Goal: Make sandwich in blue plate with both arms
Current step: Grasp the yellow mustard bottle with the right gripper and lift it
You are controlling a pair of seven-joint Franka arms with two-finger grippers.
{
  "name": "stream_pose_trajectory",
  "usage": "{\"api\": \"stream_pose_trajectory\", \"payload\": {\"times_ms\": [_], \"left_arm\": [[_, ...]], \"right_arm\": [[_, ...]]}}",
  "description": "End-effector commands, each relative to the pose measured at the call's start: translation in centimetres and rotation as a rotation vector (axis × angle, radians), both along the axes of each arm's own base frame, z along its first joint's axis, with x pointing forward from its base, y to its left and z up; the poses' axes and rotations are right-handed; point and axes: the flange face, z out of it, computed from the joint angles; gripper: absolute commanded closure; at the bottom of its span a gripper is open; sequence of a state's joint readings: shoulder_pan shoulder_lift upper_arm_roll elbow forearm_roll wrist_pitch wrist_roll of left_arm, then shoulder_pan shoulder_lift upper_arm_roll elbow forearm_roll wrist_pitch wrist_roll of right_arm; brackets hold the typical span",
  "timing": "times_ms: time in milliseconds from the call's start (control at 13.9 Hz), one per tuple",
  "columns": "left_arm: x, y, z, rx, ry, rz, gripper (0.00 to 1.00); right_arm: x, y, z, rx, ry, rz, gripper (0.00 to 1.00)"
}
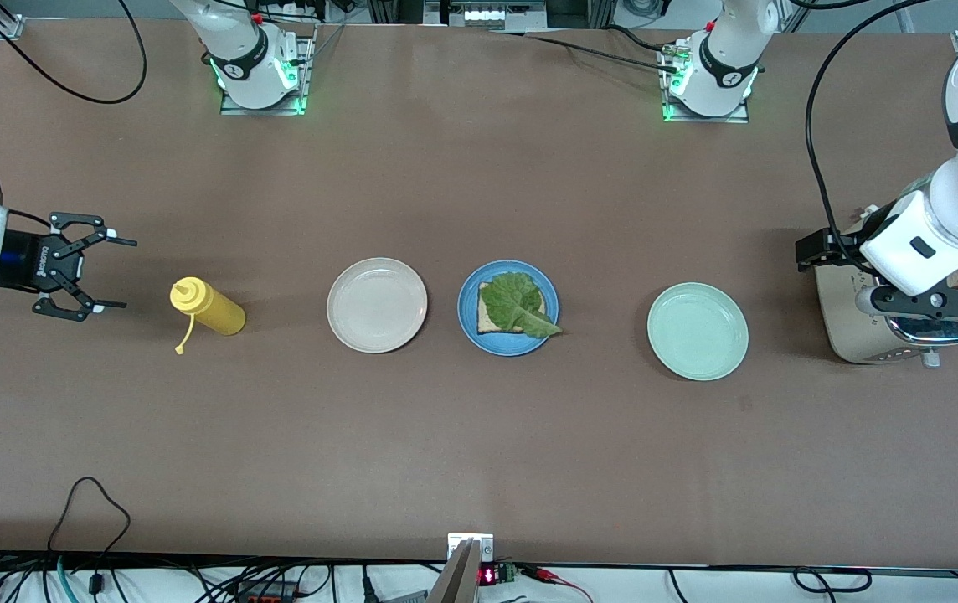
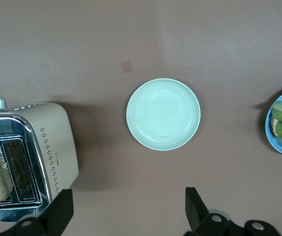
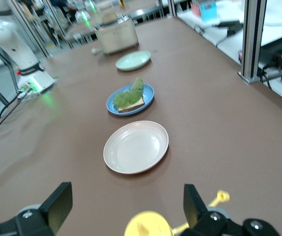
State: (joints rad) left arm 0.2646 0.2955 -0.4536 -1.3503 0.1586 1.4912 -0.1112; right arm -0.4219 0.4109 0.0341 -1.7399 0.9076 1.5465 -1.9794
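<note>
Sandwich (image 1: 512, 308) half built on blue plate (image 1: 469, 322), frame center: bread plus lettuce, top slice missing. You see left gripper (image 1: 931, 303) open over toaster (image 1: 852, 331), right gripper (image 1: 102, 274) open by mustard bottle (image 1: 209, 307).

Blue plate (image 1: 469, 322), green lettuce (image 1: 517, 303), yellow bottle (image 1: 209, 306), mint plate (image 1: 697, 331).

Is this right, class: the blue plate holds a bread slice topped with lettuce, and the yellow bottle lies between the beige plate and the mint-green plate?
One error. The yellow bottle lies beside the beige plate, toward the right arm's end, not between it and the mint-green plate; the blue plate sits there. The front view shows it. The rest holds.
</note>
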Motion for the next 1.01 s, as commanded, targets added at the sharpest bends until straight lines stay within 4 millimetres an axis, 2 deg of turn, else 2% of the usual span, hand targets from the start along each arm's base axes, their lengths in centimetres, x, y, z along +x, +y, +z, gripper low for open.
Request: {"api": "stream_pose_trajectory", "payload": {"times_ms": [0, 217, 433, 650, 794, 939], "left_arm": [[0.0, -0.1, 0.7, -0.015, 0.003, 0.006, 0.00], [0.1, -0.1, 0.6, -0.017, 0.005, 0.007, 0.00], [0.0, -0.1, 0.7, -0.015, 0.003, 0.006, 0.00], [0.1, -0.1, 0.6, -0.015, 0.005, 0.006, 0.00], [0.1, -0.1, 0.6, -0.015, 0.005, 0.006, 0.00], [0.1, -0.1, 0.6, -0.015, 0.005, 0.006, 0.00]], "right_arm": [[-0.2, -2.3, -5.5, 0.129, -0.086, 0.013, 0.00], [-0.6, -3.5, -11.5, 0.236, -0.205, 0.020, 0.00], [-1.0, -3.6, -16.1, 0.291, -0.273, 0.015, 0.00], [-0.5, -3.9, -20.9, 0.325, -0.314, 0.013, 0.00], [-0.7, -3.0, -22.9, 0.349, -0.327, 0.026, 0.00], [-0.5, -1.7, -23.6, 0.369, -0.331, 0.034, 0.00]]}}
